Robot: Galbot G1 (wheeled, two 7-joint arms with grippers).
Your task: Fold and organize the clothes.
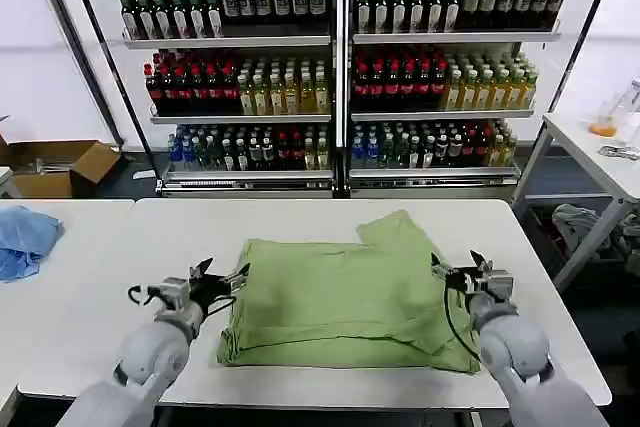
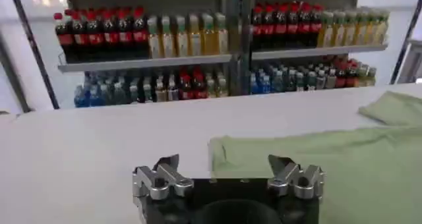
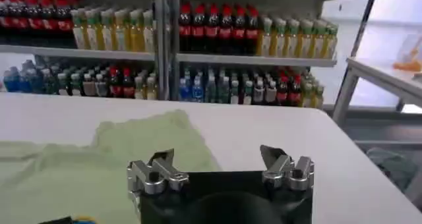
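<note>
1. Shirt (image 1: pixel 340 297), sage green, lies mid-surface as a rough rectangle, its far side apparently not yet folded in; you can't count that part done.
2. One flap pokes out at 1 o'clock, and the near edge at 5 o'clock looks bunched, so I judge a further fold and tidying remain.
3. Your left gripper (image 1: pixel 222 280) hovers at the shirt's 9 o'clock edge, jaws apart and holding nothing.
4. Your right gripper (image 1: pixel 462 272) hovers at the 3 o'clock edge, jaws likewise apart.

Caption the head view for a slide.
Open left gripper and right gripper flank the partly folded green shirt on the white table.
</note>
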